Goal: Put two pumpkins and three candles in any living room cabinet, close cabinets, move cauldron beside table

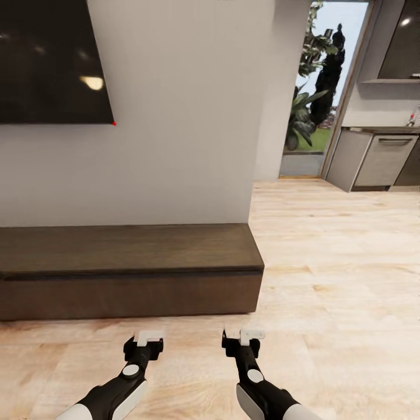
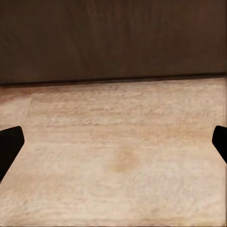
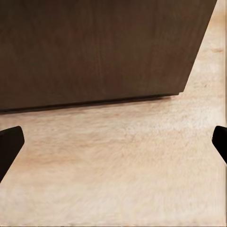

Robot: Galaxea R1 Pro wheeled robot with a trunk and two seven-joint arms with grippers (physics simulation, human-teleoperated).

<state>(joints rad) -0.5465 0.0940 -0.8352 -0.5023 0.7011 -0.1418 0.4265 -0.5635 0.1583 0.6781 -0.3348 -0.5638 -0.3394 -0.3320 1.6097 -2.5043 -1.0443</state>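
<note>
both sets of jaws stand wide apart and empty, the left gripper (image 1: 150, 336) and right gripper (image 1: 252, 335) held low over the pale wood floor (image 1: 338, 280) just in front of the cabinet (image 1: 128, 271). the cabinet, long, low and dark brown, sits against the white wall (image 1: 186, 116) with its front shut and its flat top bare. a dark screen (image 1: 52, 58) hangs above the cabinet; grey kitchen units (image 1: 382, 160) lie well beyond its right end. judged from its look, the front is rigid, heavy and smooth, with no handle to grasp, so the likeliest hold is a fingertip (image 2: 9, 144) hooked under the top lip or at the seam.
</note>
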